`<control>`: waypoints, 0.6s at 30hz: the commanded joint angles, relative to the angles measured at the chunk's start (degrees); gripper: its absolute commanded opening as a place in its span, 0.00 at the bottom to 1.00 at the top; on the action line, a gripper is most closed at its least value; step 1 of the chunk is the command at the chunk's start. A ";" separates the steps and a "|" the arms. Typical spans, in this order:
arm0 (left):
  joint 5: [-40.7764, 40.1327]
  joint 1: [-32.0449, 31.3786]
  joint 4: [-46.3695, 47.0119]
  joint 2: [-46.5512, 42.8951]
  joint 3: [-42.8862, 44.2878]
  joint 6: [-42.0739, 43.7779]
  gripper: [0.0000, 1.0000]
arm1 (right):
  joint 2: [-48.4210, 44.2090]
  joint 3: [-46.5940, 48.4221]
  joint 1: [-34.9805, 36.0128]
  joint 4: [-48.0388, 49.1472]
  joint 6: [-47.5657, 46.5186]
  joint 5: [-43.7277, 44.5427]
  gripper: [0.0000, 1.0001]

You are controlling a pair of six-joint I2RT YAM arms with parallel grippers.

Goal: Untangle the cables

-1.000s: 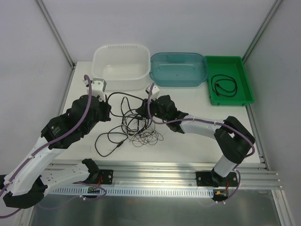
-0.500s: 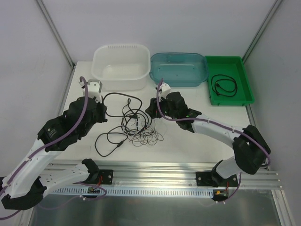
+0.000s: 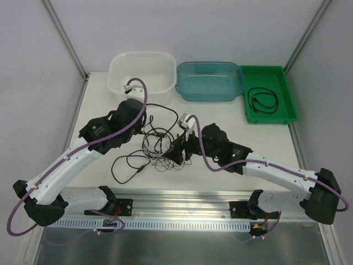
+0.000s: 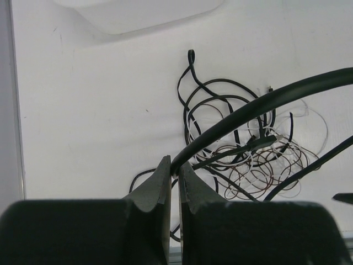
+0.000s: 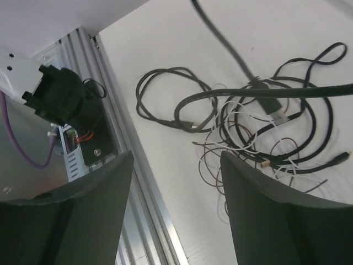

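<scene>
Cables: one tangled heap of thick black, thin dark and thin white cords, lying on the table left of its middle, toward the near edge.
Left gripper: fingers pinched tight on the thick black cable, which arcs up clear of the tabletop.
Right gripper: fingers spread wide, holding nothing, poised well above the heap.
Handling, as judged: draw the black cable away slowly while the right fingers pin the thin loops, so knots loosen rather than cinch.
Black cord: lies apart in the green tray, far right corner.
</scene>
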 commanded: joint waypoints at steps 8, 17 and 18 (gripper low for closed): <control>4.97 0.10 1.37 0.72 4.76 -5.01 0.00 | 11.56 2.42 6.73 11.65 -3.97 11.01 0.67; 7.08 0.10 2.60 1.08 3.88 -7.30 0.00 | 17.37 3.57 7.35 20.00 -4.24 17.44 0.61; 7.17 0.18 2.78 0.99 3.61 -7.48 0.00 | 18.24 3.92 7.26 20.61 -3.98 17.61 0.58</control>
